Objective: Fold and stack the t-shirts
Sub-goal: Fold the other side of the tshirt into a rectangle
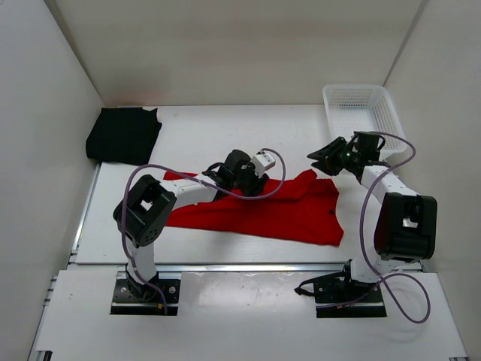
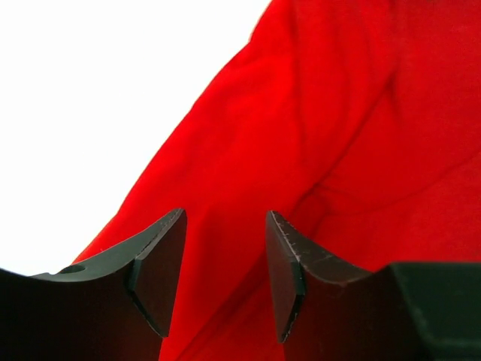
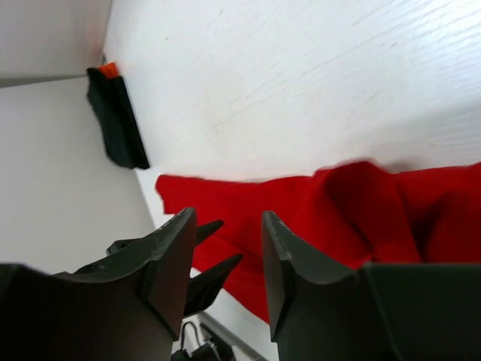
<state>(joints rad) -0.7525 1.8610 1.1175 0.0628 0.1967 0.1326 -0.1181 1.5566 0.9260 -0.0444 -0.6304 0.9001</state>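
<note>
At the far left corner of the table (image 1: 225, 128) we see the black t-shirt (image 1: 122, 134) lying folded against the wall. From the right wrist view a sliver of the orange t-shirt (image 3: 110, 70) shows at the far end of that black bundle (image 3: 116, 120), touching it, though we cannot tell whether it lies under it or beside it. Next comes the left gripper (image 1: 218, 178), hanging over the middle of the upper edge of the red t-shirt (image 1: 263, 214). In its own camera its jaws stand apart (image 2: 225, 226) with nothing between them, and the red cloth (image 2: 338, 135) lies creased below them beside bare white table. The red t-shirt lies in the middle of the table as a long, flattened band, rumpled along its upper right part. Further right, the right gripper (image 1: 319, 158) hovers just off the upper right corner of that shirt. Its jaws are also parted and hold nothing (image 3: 227, 226), with the red folds (image 3: 353, 203) beyond them. At the far right corner stands the white mesh basket (image 1: 355, 94), near the right arm.
</note>
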